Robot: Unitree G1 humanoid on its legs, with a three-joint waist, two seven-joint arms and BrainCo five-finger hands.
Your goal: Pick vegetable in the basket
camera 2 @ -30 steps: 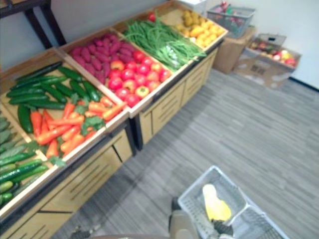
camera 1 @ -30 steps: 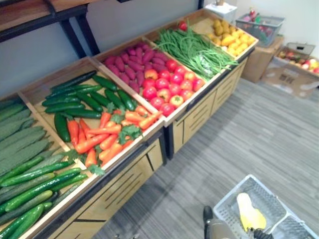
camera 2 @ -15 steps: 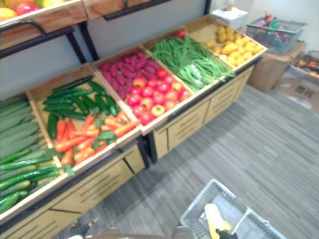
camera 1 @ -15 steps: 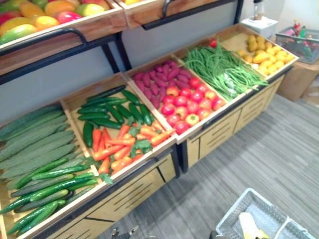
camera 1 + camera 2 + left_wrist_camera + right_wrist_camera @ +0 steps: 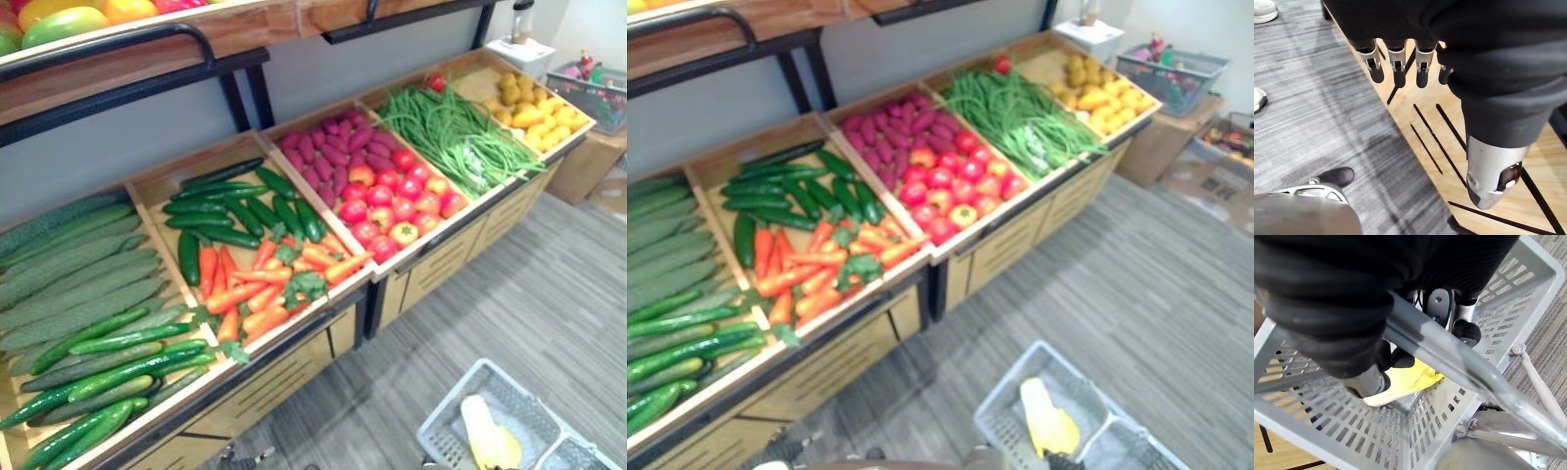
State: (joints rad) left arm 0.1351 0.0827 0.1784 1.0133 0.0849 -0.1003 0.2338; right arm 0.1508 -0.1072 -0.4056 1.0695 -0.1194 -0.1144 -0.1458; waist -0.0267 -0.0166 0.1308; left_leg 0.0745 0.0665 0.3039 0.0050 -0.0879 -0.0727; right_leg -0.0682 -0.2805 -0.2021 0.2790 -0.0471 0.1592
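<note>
With your right robot hand (image 5: 1442,303) curled round the handle (image 5: 1488,382) of the basket (image 5: 524,397) at lower right, raise your left robot hand (image 5: 1396,68), straight-fingered and empty beside the cabinet front (image 5: 1405,115), to the carrots (image 5: 265,289) at centre left; pinch one mid-length.

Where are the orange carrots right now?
The carrots lie left of centre in the eye views, in front of the dark cucumbers in one crate; the tomatoes are their neighbours on the right.

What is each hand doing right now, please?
Left hand: open, holding nothing.
Right hand: shut on the basket handle.
</note>
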